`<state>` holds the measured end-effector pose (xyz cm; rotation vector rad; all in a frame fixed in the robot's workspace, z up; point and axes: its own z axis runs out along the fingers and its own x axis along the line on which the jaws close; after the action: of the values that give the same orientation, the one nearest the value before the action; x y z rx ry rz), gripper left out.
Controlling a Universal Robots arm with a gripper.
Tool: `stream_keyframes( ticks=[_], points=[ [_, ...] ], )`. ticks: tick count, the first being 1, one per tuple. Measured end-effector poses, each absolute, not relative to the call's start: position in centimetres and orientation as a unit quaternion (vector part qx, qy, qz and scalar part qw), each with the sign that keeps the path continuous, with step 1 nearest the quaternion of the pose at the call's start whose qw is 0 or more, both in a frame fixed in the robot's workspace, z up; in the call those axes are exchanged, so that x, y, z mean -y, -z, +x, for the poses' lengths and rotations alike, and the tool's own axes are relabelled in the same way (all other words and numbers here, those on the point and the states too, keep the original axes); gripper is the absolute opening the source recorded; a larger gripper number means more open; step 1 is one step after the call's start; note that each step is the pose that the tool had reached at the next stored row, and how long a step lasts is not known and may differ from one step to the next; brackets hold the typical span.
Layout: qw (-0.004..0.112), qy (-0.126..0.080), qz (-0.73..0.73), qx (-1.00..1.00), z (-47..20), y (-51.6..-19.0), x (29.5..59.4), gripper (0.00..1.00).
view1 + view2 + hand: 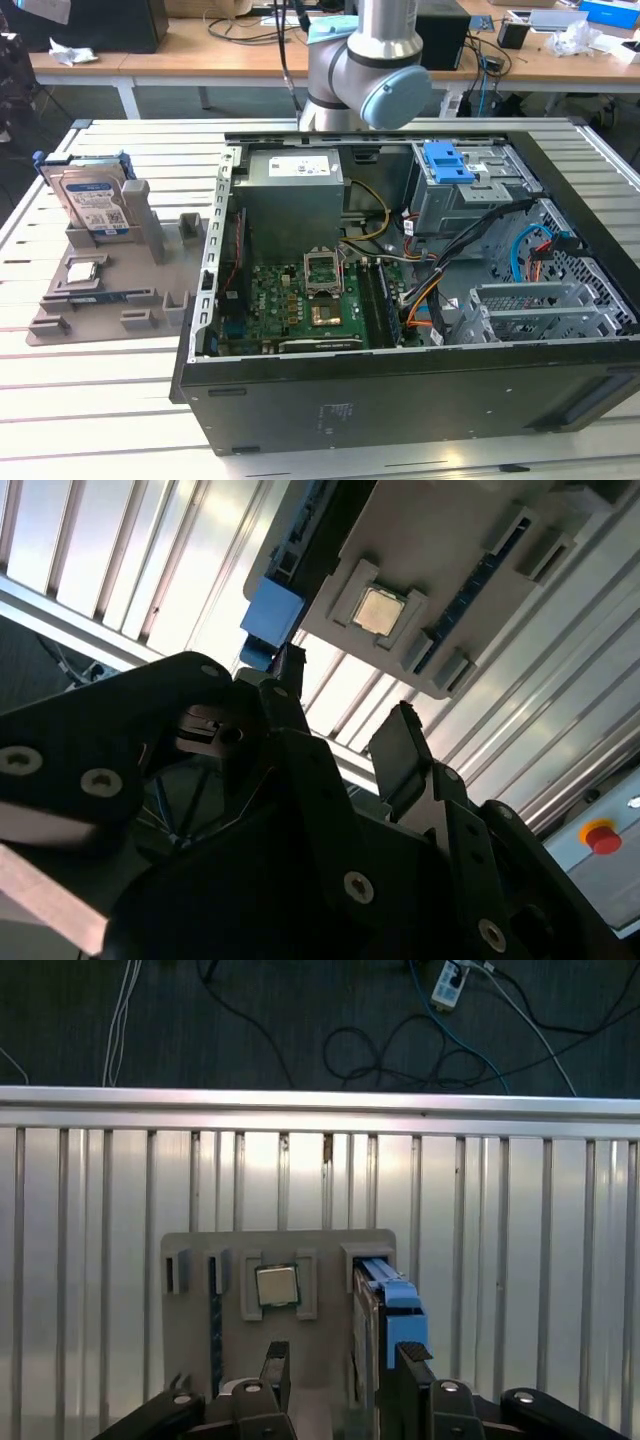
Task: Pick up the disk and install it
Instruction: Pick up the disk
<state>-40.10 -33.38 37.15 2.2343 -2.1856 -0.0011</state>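
Standing on edge in a slot of the grey holder (pixel 110 318): the disk (pixel 95 198), framed by blue rails, label outward, on the slatted table (pixel 100 410) to the exterior view's left of the open computer case (pixel 400 400). Lying flat in the same holder, beside the disk: a small square chip (pixel 277 1285). Above the holder in both wrist views: the gripper (pixel 344 1355), released, holding nothing, one black finger (pixel 412 1365) lined up over the disk's blue rail without touching it. Behind the case: the arm (pixel 370 60).
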Motion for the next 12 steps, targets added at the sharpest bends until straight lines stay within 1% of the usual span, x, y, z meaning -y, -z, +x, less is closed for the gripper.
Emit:
stream_keyframes(
  ticks=[12],
  points=[
    [0.009,0.002,0.716,0.698,-39.4,-34.1,30.8,0.54]
  ],
)
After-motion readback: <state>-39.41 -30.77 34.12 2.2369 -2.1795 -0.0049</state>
